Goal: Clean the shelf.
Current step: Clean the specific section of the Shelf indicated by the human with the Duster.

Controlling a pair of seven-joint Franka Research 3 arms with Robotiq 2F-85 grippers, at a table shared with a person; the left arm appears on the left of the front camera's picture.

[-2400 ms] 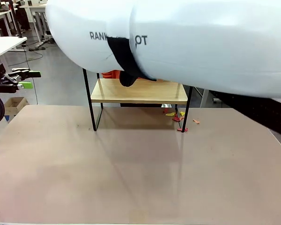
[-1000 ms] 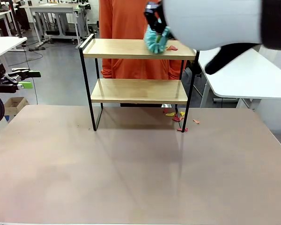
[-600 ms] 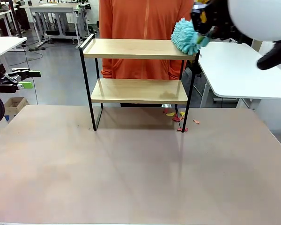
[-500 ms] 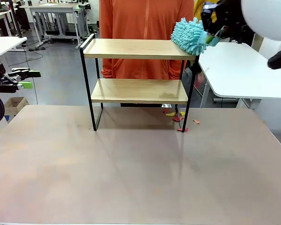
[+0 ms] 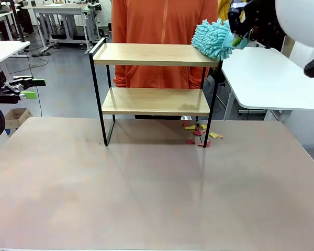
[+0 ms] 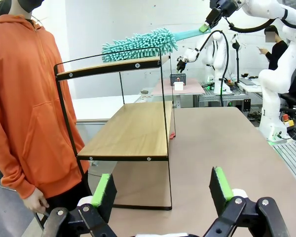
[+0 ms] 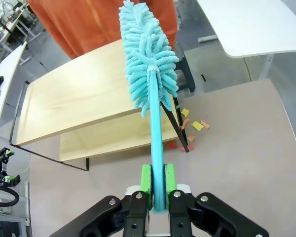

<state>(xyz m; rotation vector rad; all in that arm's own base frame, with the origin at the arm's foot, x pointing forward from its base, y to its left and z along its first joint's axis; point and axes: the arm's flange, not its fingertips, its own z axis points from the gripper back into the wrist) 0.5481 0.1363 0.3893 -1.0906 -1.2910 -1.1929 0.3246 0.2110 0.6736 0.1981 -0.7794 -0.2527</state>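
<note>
The shelf (image 5: 154, 54) stands at the table's far side, both wooden boards bare. My right gripper (image 5: 242, 32) is shut on the teal handle of a fluffy teal duster (image 5: 212, 39), whose head lies over the top board's right end rail. In the right wrist view the gripper (image 7: 157, 186) clamps the handle and the duster head (image 7: 147, 64) hangs above the shelf's right end (image 7: 79, 103). My left gripper (image 5: 32, 88) waits open at the far left; its green pads (image 6: 101, 190) stand wide apart, facing the shelf (image 6: 128, 131) end-on.
Small red and yellow scraps (image 5: 200, 134) lie on the table by the shelf's right front leg. A person in an orange hoodie (image 5: 162, 26) stands right behind the shelf. A white table (image 5: 267, 78) sits at the right.
My right arm swept the duster rightward along the top board and past its right end. The red scrap on that board is gone, and more scraps lie by the right leg.
</note>
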